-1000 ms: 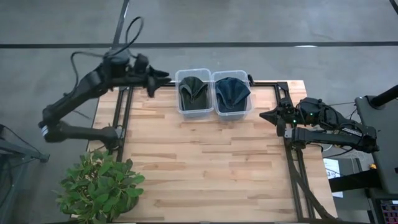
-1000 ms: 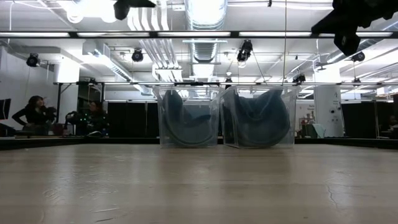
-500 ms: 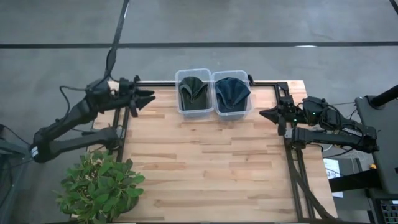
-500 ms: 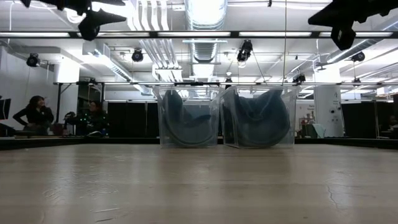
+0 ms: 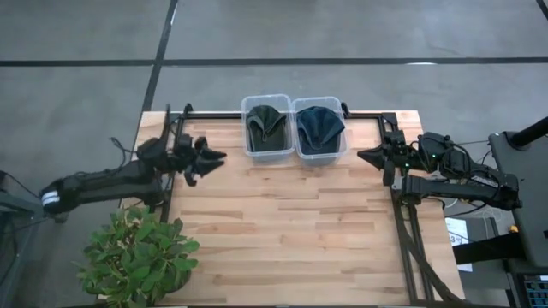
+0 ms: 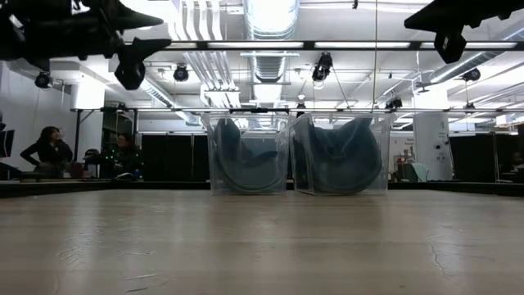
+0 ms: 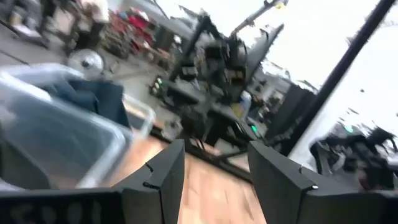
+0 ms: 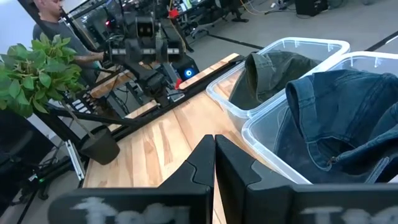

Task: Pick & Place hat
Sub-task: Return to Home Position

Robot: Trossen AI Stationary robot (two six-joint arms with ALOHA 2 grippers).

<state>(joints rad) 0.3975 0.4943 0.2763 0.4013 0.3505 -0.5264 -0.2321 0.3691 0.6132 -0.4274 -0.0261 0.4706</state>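
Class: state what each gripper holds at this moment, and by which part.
Nothing is held. The left gripper is open and empty; the right gripper is shut on nothing.

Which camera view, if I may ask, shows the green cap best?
The right wrist view: the green cap is close, folds plain, inside the left bin. The high view shows it from above; the low view only through the bin's wall; the left wrist view not recognisably.

Just a light wood-plank worktop (image 5: 282,231) here, two clear plastic bins sitting up at 12 o'clock, left bin (image 5: 266,157) touching right bin (image 5: 319,159).
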